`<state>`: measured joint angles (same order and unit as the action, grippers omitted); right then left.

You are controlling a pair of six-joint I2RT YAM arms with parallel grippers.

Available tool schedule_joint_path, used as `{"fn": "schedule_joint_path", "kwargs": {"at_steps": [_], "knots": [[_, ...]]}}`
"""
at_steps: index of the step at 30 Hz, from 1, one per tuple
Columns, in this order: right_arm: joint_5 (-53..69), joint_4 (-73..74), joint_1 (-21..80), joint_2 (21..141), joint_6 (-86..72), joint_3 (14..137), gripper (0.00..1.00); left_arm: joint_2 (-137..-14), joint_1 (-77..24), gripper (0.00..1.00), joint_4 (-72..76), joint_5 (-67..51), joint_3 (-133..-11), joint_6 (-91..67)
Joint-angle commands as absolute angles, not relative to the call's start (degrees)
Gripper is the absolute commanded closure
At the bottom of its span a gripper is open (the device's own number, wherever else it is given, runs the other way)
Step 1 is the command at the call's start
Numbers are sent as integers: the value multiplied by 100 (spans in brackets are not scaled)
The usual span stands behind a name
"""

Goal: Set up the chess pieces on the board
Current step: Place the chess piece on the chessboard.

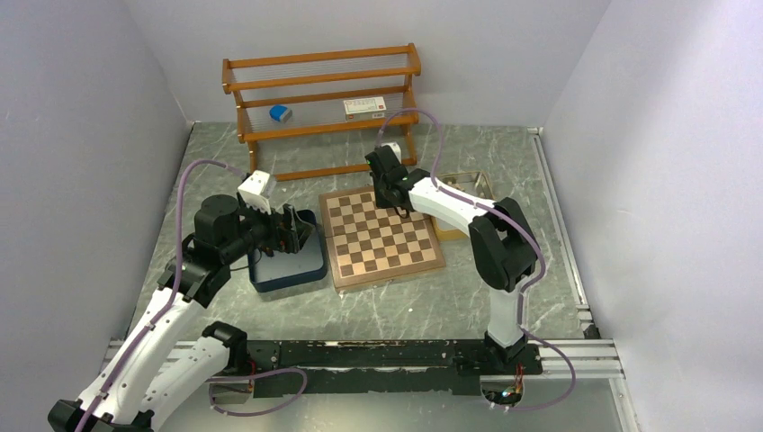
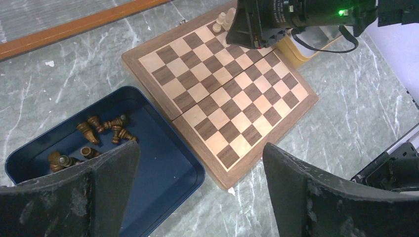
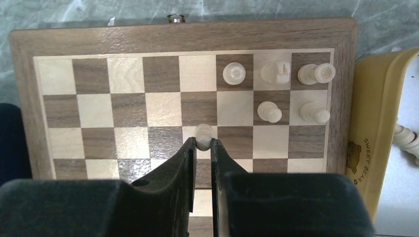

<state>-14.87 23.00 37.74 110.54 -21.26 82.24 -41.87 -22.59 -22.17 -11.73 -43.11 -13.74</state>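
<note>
The wooden chessboard (image 1: 382,238) lies mid-table; it also shows in the left wrist view (image 2: 222,94) and the right wrist view (image 3: 128,113). My right gripper (image 3: 202,144) is shut on a cream pawn (image 3: 203,134) above the board's far rows. Several cream pieces (image 3: 269,111) stand at the board's far right corner. My left gripper (image 2: 200,163) is open and empty, above the navy tray (image 2: 163,163) next to the board's near left corner. Several dark brown pieces (image 2: 99,131) lie in that tray.
A yellow tray (image 3: 375,128) sits against the board's right edge, with a cream piece (image 3: 407,138) lying in it. A wooden rack (image 1: 324,103) stands at the back, holding a blue object (image 1: 281,113) and a small box (image 1: 364,106).
</note>
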Motion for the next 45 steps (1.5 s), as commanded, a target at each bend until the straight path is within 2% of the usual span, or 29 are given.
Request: {"fn": "schedule_joint_path", "kwargs": {"at_steps": [1,27,45], "knots": [[-1817,2176,3811,11241,-2188,8482,85,-4118,-2285,1,-2135,-1226,-4340,-1337],[-2322,2506,3734,11786,-2206,8710,84,-4088,-2285,1,-2136,-1211,-4342,-1336],[-2189,2717,3668,11882,-2124,8810,81,-4076,-2285,1,-2114,-1217,-4318,-1329]]}}
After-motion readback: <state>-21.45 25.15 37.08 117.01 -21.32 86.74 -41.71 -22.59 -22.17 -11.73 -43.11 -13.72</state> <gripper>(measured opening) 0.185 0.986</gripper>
